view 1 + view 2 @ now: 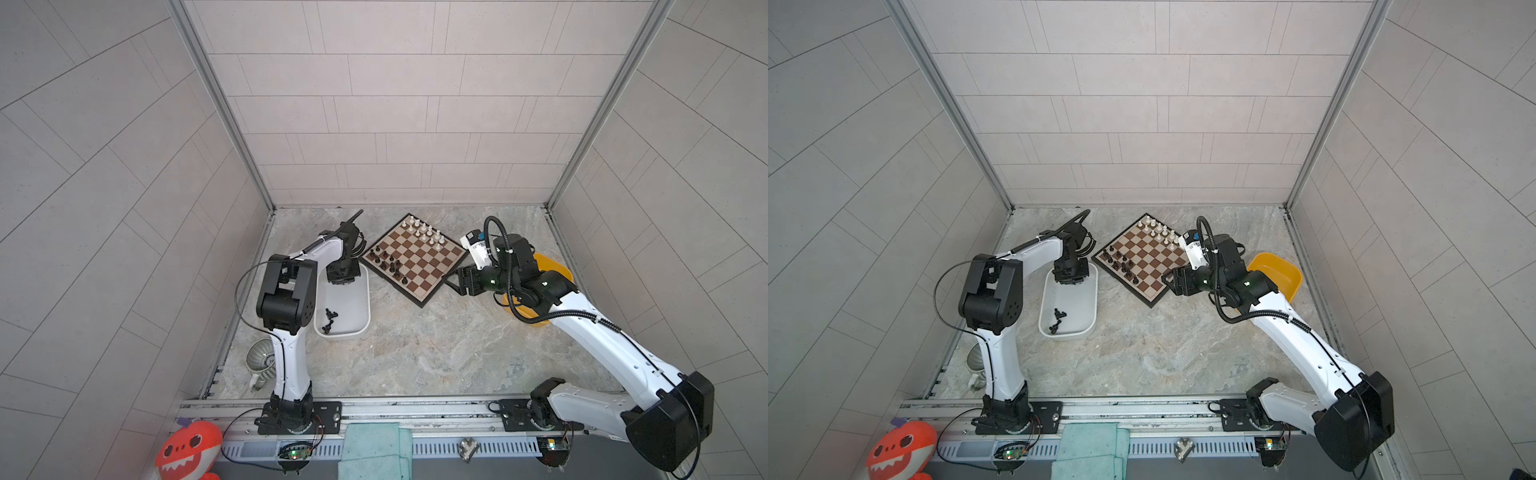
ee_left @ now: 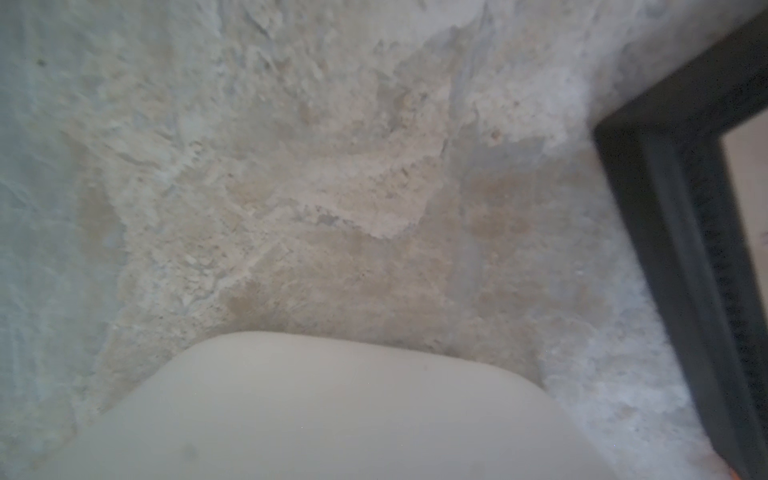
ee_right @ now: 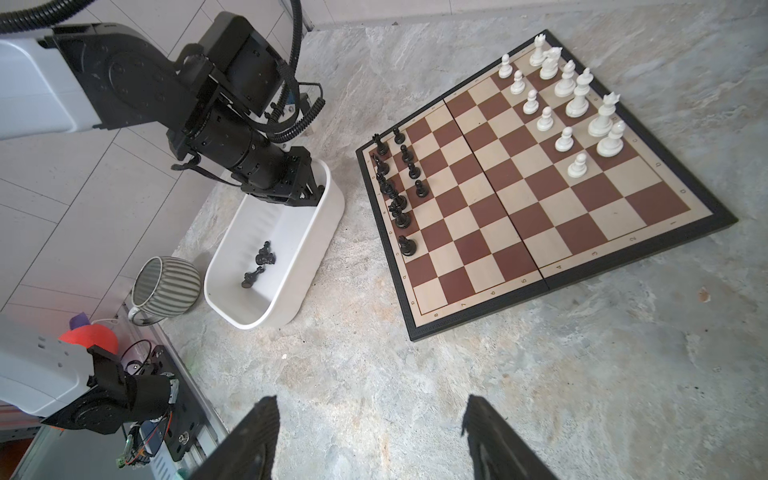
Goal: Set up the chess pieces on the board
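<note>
The board (image 1: 424, 266) lies turned like a diamond at the back of the table. White chess pieces (image 1: 424, 232) stand in two rows along its far edge, and black pieces (image 3: 395, 195) along the edge beside the white tub (image 1: 353, 299). A few black pieces (image 3: 259, 262) lie loose in that tub. My left gripper (image 1: 343, 278) points down into the tub's far end. Its fingers are hidden, and the left wrist view shows mostly the table, with the tub rim (image 2: 332, 415) and the board's black rim (image 2: 665, 208). My right gripper (image 3: 370, 401) hovers open and empty by the board's near right edge.
A yellow tub (image 1: 552, 266) sits at the right, mostly under the right arm. A ribbed mug (image 1: 259, 359) stands by the left arm's base. A red toy (image 1: 189, 449) and a teal cloth (image 1: 374, 449) lie at the front rail. Walls close in three sides.
</note>
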